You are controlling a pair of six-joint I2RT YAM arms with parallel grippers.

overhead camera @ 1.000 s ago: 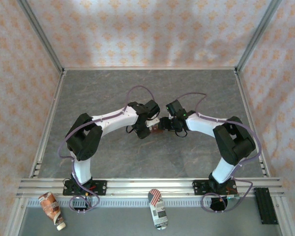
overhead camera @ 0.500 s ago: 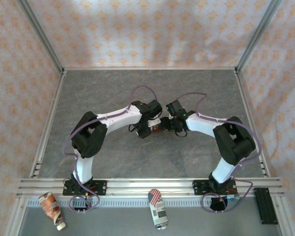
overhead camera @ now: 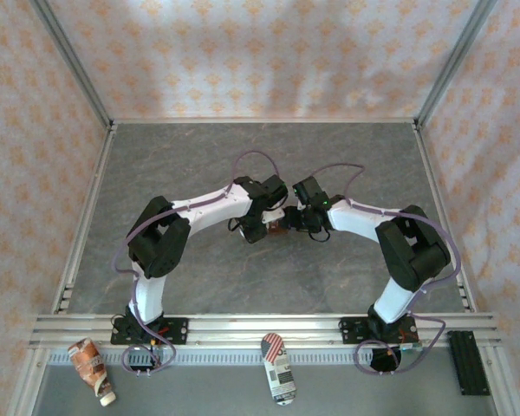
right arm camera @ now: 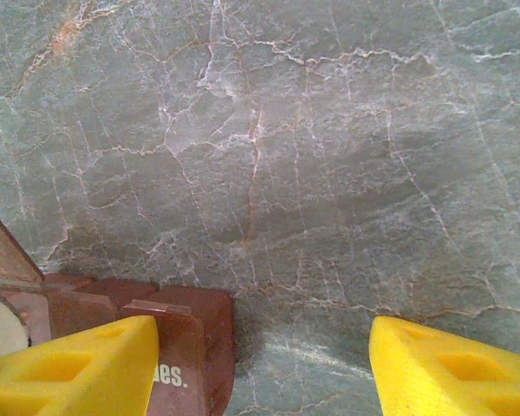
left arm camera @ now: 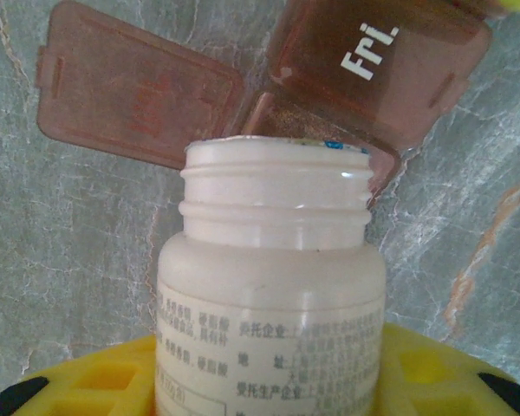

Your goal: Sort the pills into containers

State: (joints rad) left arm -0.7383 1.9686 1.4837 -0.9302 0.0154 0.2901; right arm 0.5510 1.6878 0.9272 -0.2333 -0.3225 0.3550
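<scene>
Pinching an uncapped white bottle (left arm camera: 273, 260) between its yellow fingers (left arm camera: 433, 381), the left pincer (left arm camera: 273, 377) holds the bottle's open mouth just in front of the containers (left arm camera: 377, 78), as we see from the left wrist. We find that red-brown strip lying about the middle of the grey marbled tabletop (overhead camera: 347, 156), well apart from every edge, where the two arms meet. One lid (left arm camera: 134, 95) is flipped open beside the strip, and the neighbouring compartment, marked "Fri", is shut. We cannot tell whether the bottle's mouth touches the strip, nor what the bottle holds. From the right wrist we see the right pincer (right arm camera: 264, 368) spread wide over the tabletop, gripping nothing. One of its fingers is over a closed compartment at the strip's end, the other above bare stone.
</scene>
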